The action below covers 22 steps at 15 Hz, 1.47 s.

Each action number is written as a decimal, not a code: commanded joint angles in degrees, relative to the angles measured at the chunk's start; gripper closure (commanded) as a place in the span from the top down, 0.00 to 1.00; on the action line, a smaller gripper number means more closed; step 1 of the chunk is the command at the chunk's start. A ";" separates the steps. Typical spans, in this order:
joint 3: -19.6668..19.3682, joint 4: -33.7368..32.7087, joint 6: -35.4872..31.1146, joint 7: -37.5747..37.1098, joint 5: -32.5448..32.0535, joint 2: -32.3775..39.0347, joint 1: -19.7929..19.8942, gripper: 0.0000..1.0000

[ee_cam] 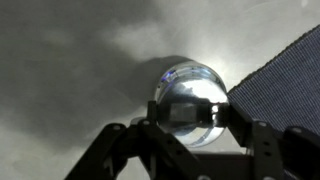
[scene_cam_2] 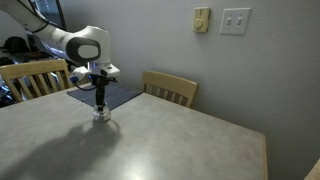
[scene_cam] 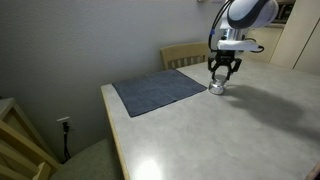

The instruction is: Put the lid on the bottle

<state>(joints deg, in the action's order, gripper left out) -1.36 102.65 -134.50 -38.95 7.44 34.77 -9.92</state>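
The bottle [ee_cam: 190, 95] showed in the wrist view as a round, glinting shape; whether the lid sat on it or hung between the fingers [ee_cam: 240, 124] could not be told, nor whether those fingers touched the glass; the gripper [ee_cam: 190, 122] was cut off at 6 o'clock by the picture's edge, and the mat [ee_cam: 285, 80] at 3 o'clock; in an exterior view the arm [scene_cam: 248, 12] was cut off at 1 o'clock, and the bottle there was too small to read.

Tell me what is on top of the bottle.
The gripper hangs right over the bottle, fingers either side of its top in the wrist view. Only a glinting silvery surface shows there; whether the lid sits on it cannot be told.
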 commanded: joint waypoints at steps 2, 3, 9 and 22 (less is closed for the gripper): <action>0.91 -1.09 1.86 1.90 1.08 0.71 0.88 0.44; 0.98 -1.11 1.89 1.95 1.10 0.77 0.90 0.44; 0.84 -1.43 2.02 1.65 0.92 1.05 0.80 0.44; 0.06 -0.94 1.03 0.43 0.54 0.50 0.53 0.44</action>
<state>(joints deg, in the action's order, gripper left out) -1.18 102.45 -134.16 -39.00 7.45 34.97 -9.91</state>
